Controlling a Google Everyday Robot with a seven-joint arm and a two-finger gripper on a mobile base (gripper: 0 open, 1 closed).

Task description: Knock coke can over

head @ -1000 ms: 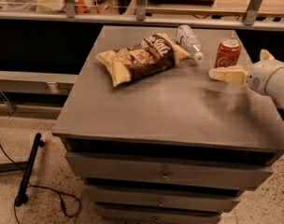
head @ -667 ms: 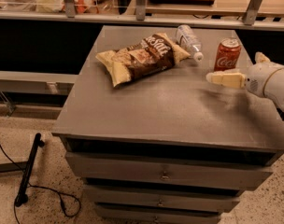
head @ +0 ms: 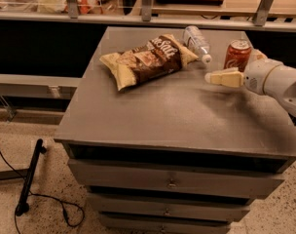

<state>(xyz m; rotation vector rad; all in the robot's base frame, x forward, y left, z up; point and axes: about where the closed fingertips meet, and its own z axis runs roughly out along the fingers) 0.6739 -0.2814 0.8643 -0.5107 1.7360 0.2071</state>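
One coke can upright — one hand just beside it.

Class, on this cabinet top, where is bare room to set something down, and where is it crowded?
Free: the front half of the cabinet top, from the chip bag to the front edge. Crowded: the back, where chip bag, water bottle and coke can sit close, with the hand just in front of the can.
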